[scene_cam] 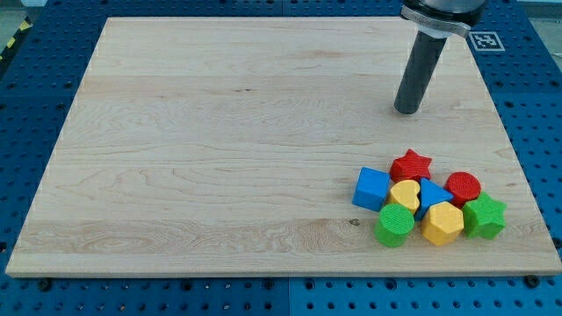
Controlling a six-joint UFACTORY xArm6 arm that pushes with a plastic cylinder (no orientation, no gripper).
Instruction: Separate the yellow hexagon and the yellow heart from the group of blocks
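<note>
The yellow hexagon (442, 224) lies at the bottom of a tight group of blocks at the view's lower right. The yellow heart (405, 194) lies in the middle of the group, touching the blue cube (371, 189) on its left, the red star (411, 166) above, the blue triangle (432, 195) on its right and the green cylinder (395, 226) below. The red cylinder (463, 187) and the green star (484, 216) close the group's right side. My tip (406, 111) stands on the board above the group, apart from all blocks, about a block's width above the red star.
The wooden board (219, 158) lies on a blue perforated table. The group sits near the board's bottom and right edges. A black-and-white marker tag (486, 39) lies beyond the board's top right corner.
</note>
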